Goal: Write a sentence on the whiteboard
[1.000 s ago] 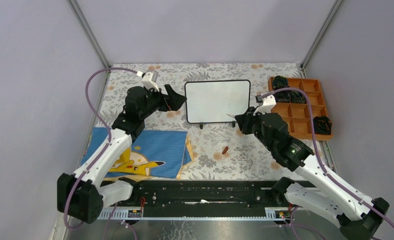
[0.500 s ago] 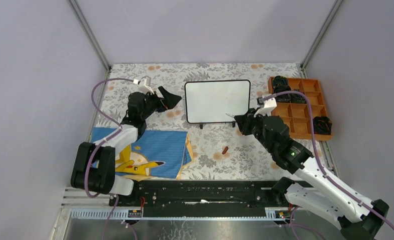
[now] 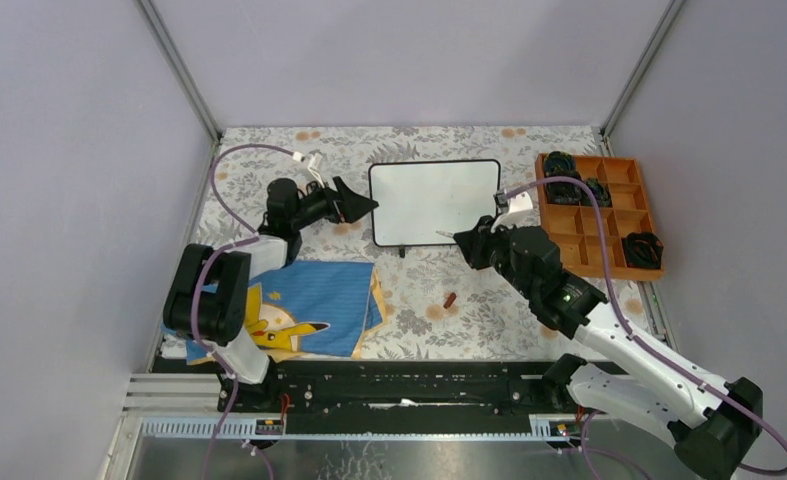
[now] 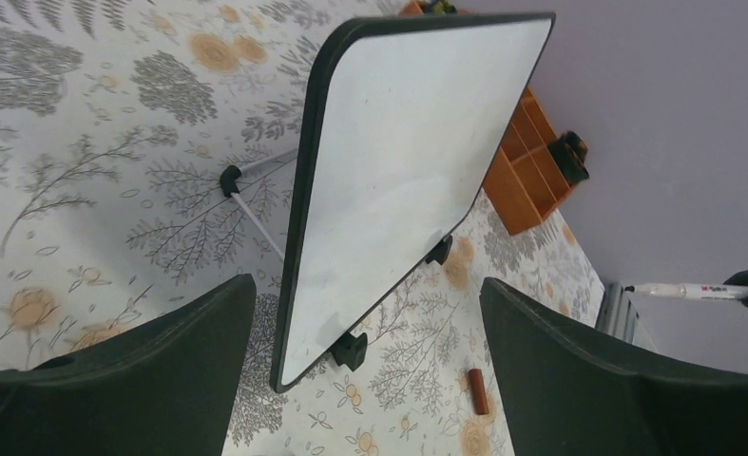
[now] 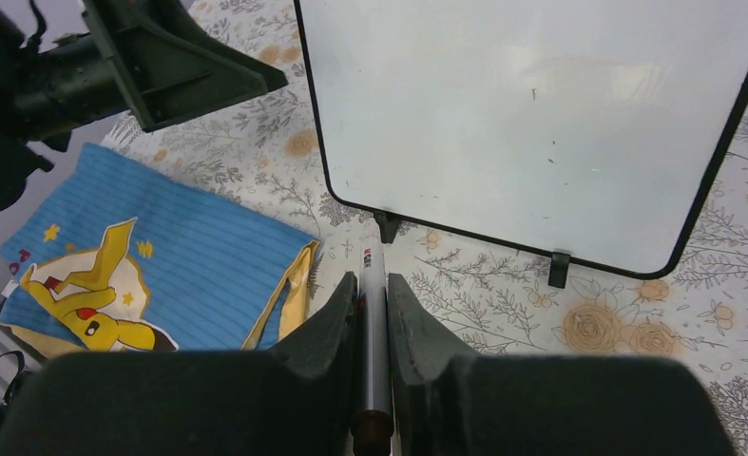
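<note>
Writing has not begun: the whiteboard (image 3: 434,202) stands blank at the table's (image 3: 509,312) far middle. The right end effector (image 5: 372,283) clamps a marker (image 5: 369,255) aimed at its lower corner; the left end effector (image 4: 365,285) gapes wide beside it. Next, likely, the tip must meet the board gently. Only the left wrist view shows the rear prop (image 4: 260,167).

Floral tablecloth (image 3: 449,140), blue cartoon-print cloth (image 3: 319,290) at near left, small brown cap (image 3: 450,299) lying mid-table, orange compartment tray (image 3: 597,250) at far right holding black items (image 3: 644,248).
</note>
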Available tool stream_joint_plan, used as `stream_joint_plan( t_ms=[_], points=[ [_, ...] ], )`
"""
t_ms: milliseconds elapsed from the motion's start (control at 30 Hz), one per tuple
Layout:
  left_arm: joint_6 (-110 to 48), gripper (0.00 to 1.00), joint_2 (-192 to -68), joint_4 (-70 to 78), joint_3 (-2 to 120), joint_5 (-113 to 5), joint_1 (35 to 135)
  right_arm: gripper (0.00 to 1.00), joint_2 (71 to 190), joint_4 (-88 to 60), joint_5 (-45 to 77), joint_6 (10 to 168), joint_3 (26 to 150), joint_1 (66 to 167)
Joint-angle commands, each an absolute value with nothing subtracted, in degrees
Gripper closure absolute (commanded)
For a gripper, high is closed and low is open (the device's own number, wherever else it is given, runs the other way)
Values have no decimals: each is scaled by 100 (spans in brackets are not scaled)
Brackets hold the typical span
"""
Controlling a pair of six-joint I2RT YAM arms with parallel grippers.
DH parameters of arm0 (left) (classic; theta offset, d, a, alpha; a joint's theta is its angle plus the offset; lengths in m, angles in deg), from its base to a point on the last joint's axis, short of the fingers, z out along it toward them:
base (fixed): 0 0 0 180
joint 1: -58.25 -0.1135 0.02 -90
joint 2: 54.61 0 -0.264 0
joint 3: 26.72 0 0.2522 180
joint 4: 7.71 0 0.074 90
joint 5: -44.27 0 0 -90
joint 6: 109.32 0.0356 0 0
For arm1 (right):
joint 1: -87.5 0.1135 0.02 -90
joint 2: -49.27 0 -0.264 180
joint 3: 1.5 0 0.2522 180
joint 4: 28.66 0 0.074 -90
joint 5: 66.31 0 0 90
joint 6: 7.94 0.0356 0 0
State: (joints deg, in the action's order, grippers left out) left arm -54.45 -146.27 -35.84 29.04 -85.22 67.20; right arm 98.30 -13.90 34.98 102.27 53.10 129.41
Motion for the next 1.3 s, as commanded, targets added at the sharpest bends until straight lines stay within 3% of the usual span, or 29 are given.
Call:
stream_joint_plan(
  t_ms=[0,467,1267],
  points=[
    [-5713,7,-15303,-4885,3097,-9429,6599,100,9955,-2091,3303,10168,5282,12958],
    [-7796,16,-17337,-8496,3313,-10164,6123,100,10297,-2506,3024,10078,5334,13065],
    [-7186,39,-17861,-8540,3298,-10113,6572,100,11415,-3318,3403,10082,5789,13403]
  ],
)
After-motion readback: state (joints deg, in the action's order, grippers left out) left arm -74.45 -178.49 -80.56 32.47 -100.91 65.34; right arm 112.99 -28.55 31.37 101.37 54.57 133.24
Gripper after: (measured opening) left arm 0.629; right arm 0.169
